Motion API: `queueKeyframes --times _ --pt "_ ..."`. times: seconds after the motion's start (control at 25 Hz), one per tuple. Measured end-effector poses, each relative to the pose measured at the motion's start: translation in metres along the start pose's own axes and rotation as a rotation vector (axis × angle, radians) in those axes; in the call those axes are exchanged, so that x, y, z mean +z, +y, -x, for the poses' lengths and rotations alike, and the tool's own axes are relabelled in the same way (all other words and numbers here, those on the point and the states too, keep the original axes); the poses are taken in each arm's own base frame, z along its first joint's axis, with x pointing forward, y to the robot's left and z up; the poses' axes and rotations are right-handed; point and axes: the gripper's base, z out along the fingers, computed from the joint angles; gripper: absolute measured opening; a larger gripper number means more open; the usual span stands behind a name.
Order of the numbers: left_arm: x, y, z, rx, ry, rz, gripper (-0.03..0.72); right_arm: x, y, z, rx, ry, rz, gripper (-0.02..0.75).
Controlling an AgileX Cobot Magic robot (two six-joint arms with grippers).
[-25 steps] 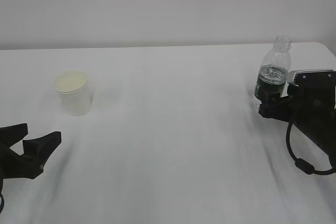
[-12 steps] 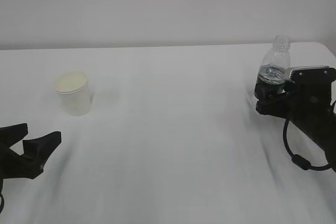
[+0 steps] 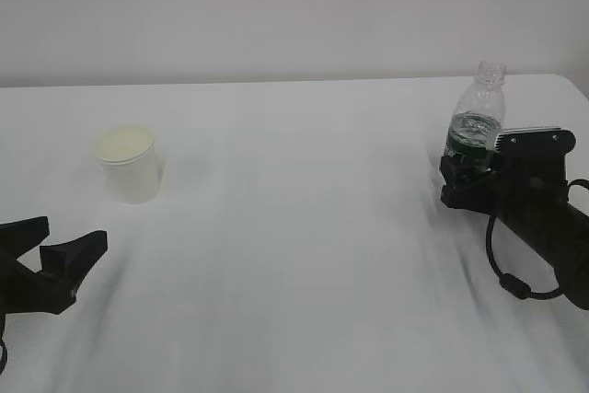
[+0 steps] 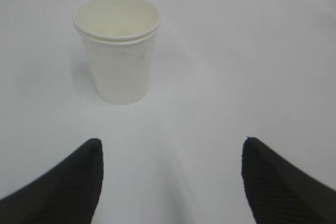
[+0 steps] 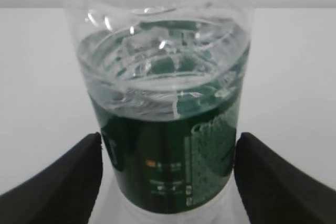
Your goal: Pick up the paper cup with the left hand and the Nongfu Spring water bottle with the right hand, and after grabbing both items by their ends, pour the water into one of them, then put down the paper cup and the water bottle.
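Note:
The white paper cup [image 3: 131, 165] stands upright on the left of the table; in the left wrist view the cup [image 4: 118, 51] is ahead and a little left of centre. My left gripper [image 3: 72, 235] is open and empty, short of the cup, with bare table between its fingers [image 4: 170, 145]. The Nongfu Spring water bottle [image 3: 477, 117] stands upright and uncapped at the right. Water [image 5: 157, 72] fills it to just above the dark green label [image 5: 165, 145]. My right gripper [image 3: 467, 174] is open, its fingers either side of the label band [image 5: 168, 140], close to the bottle's sides.
The white table [image 3: 304, 227] runs back to a plain wall. Its right corner lies just behind the bottle. A black cable loop [image 3: 515, 273] hangs from the right arm over the table.
My right gripper has moved left and forward, so the bottle's lower part now stands between its fingers. The left arm and the cup have not moved.

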Motion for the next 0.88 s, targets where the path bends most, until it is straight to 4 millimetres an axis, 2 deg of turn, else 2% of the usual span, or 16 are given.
queueKeyframes --times 0.4,0.88 --pt "0.000 0.000 0.000 0.000 0.000 0.000 0.589 0.009 -0.001 0.009 -0.002 -0.041 0.000 0.590" --pt "0.000 0.000 0.000 0.000 0.000 0.000 0.589 0.026 -0.001 0.010 -0.003 -0.072 -0.001 0.590"
